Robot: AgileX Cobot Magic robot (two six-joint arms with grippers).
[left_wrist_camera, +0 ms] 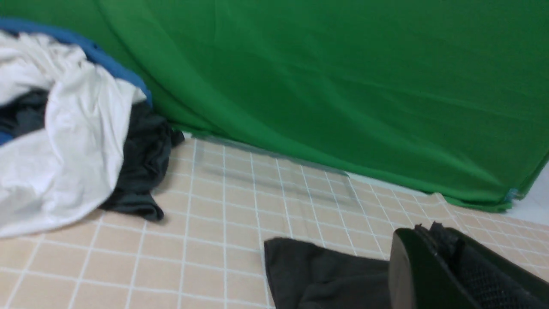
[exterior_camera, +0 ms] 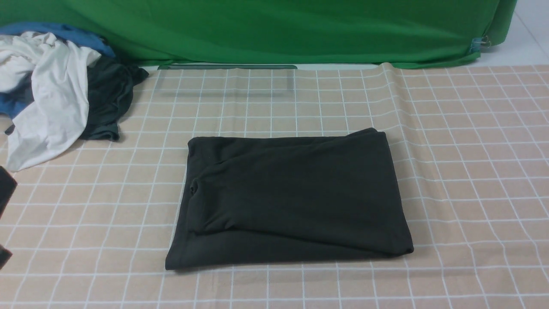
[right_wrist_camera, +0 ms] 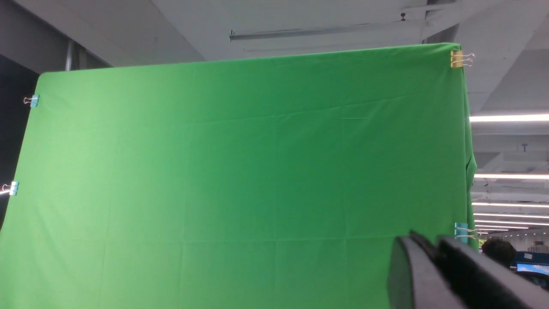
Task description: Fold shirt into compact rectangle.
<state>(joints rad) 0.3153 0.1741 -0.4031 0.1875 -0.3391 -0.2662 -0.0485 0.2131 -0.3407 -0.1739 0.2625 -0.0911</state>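
The black shirt lies folded into a broad rectangle in the middle of the checked tablecloth, with no print showing. Its near left corner appears in the left wrist view, just beyond my left gripper, which is shut and holds nothing, high over the table to the shirt's left. My right gripper points up at the green backdrop, far from the shirt. Its fingers lie close together with nothing between them. The front view shows neither gripper, only a dark bit of the left arm at the left edge.
A pile of clothes sits at the back left: a white garment, a dark grey one and a blue one. A clear flat sheet lies at the back edge below the green backdrop. The tablecloth ridges beside the shirt's right.
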